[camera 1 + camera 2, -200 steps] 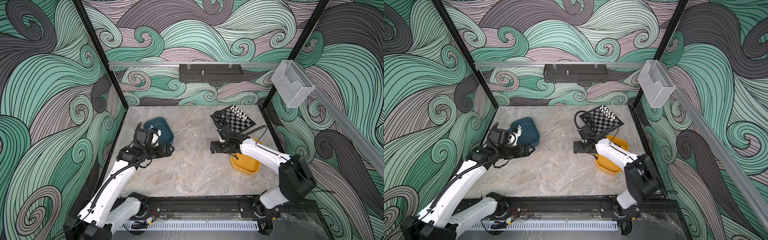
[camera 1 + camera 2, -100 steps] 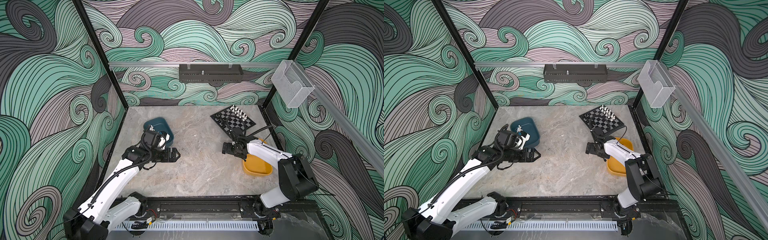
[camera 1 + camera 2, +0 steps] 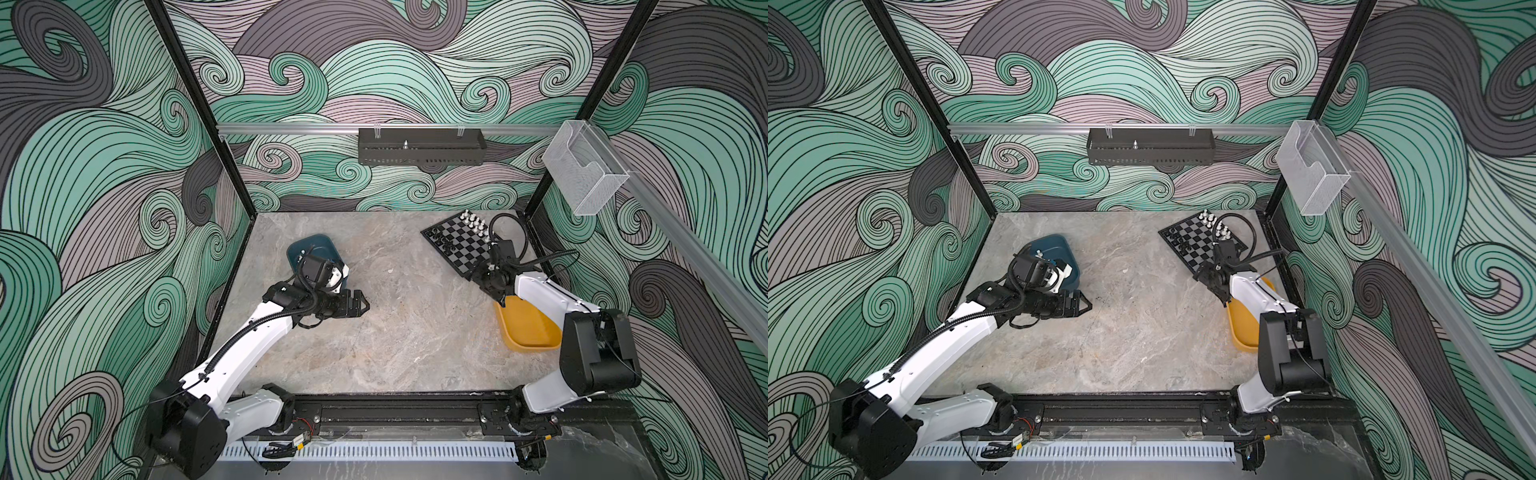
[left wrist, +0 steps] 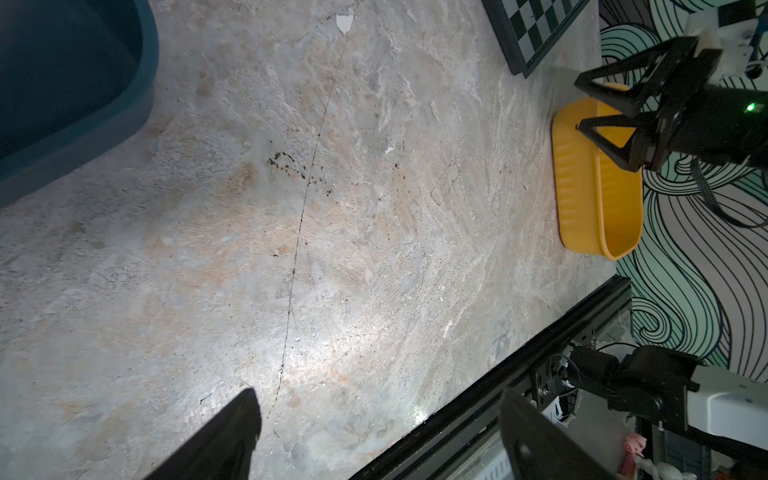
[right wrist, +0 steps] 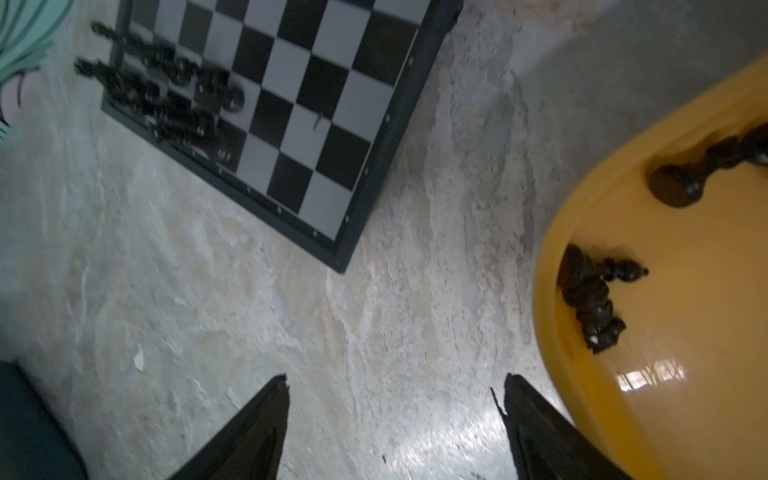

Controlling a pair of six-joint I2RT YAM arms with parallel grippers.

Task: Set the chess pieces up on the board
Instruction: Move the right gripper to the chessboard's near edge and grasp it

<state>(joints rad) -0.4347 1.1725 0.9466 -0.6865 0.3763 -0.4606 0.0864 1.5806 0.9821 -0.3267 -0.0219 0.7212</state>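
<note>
The board lies at the table's back right. White chess pieces stand along its far edge and black ones along its left edge. More black pieces lie in the yellow tray. My right gripper hangs open and empty over bare table, between the board's near corner and the yellow tray. My left gripper is open and empty over the table, just in front of the teal tray.
A white piece shows in the teal tray. A black rail runs along the table's front edge. A black basket hangs on the back wall and a clear box on the right rail.
My left gripper has moved away from the teal tray toward the table's middle. My right gripper has swung right and back toward the yellow tray, its jaws narrowing a little.
</note>
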